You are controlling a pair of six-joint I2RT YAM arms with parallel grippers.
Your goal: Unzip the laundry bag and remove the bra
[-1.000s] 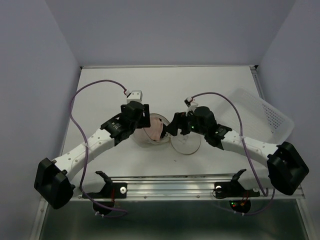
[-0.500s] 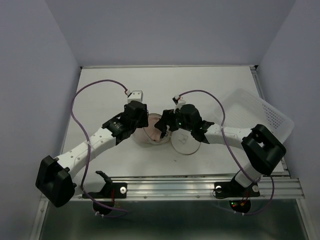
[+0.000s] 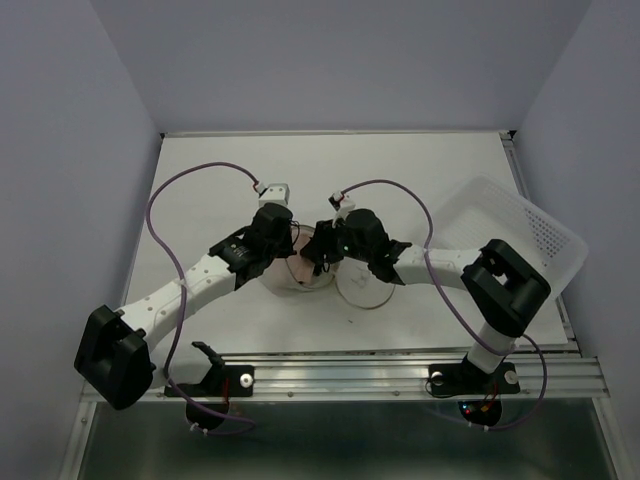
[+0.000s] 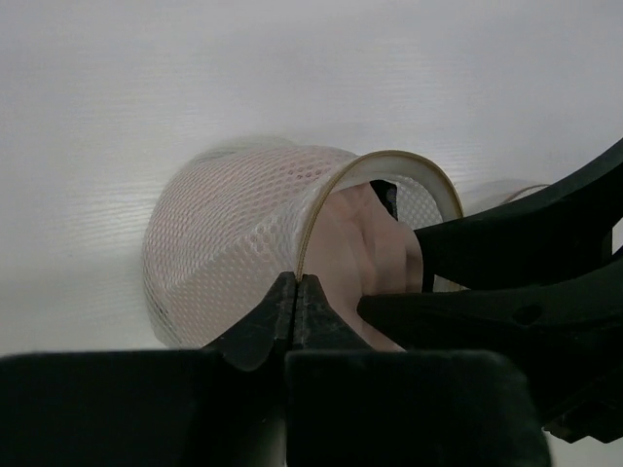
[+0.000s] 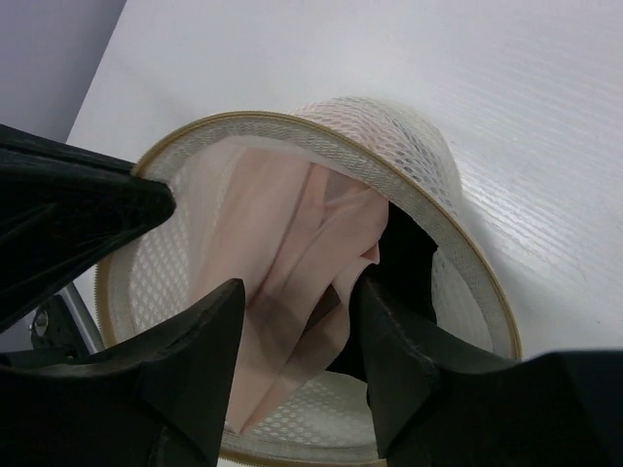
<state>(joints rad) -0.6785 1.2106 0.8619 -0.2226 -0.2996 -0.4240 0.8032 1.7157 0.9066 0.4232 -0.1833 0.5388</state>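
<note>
The laundry bag (image 3: 292,282) lies mid-table, a cream mesh dome (image 4: 214,233) with its mouth open and its round flap (image 3: 365,290) lying to the right. My left gripper (image 4: 297,282) is shut on the thin wire rim at the near edge of the opening. The pale pink bra (image 5: 282,233) sits folded inside the bag (image 5: 458,243). My right gripper (image 5: 300,292) reaches into the mouth, open, one finger on each side of a fold of the bra. In the top view the two grippers (image 3: 290,252) (image 3: 318,256) meet over the bag.
A white perforated plastic basket (image 3: 510,230) stands tilted at the right edge of the table. Purple cables loop above both arms. The right arm's dark fingers (image 4: 506,243) cross the right side of the left wrist view.
The left gripper has shut on the bag's rim. The right arm has swung left into the bag's mouth, and its jaws have narrowed around the bra.
</note>
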